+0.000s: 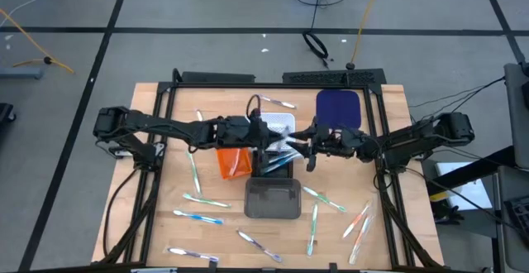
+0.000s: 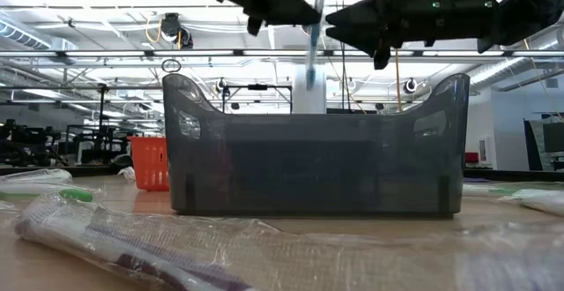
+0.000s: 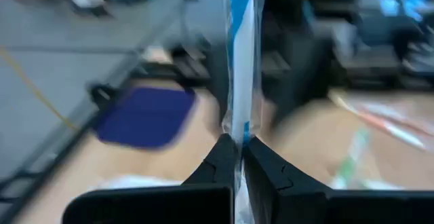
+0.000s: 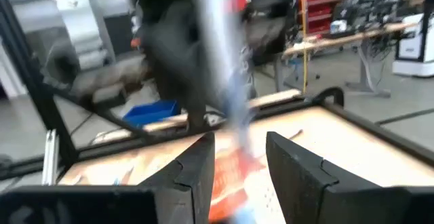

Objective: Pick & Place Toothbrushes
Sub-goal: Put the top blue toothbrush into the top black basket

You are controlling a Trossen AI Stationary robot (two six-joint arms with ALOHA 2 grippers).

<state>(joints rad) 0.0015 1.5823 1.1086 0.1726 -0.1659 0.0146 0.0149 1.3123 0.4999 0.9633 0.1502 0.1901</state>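
over the wooden worktop (image 1: 173,165) the left gripper (image 3: 239,149) fingers pinch a wrapped blue toothbrush (image 3: 239,61) upright above the dark tray (image 2: 313,150); the right gripper (image 4: 239,163) stands released just beside it (loose toothbrushes (image 1: 198,217) litter the wood), grey taped floor (image 1: 207,8) around.

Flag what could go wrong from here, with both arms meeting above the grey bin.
1. The left tool pinches the wrapped toothbrush only at one end, so it could swing or slip.
2. The right tool is open around the same toothbrush; closing off-centre might knock it loose.
3. Both tools hang close together beyond the grey bin, so they could collide, or a drop could miss it.
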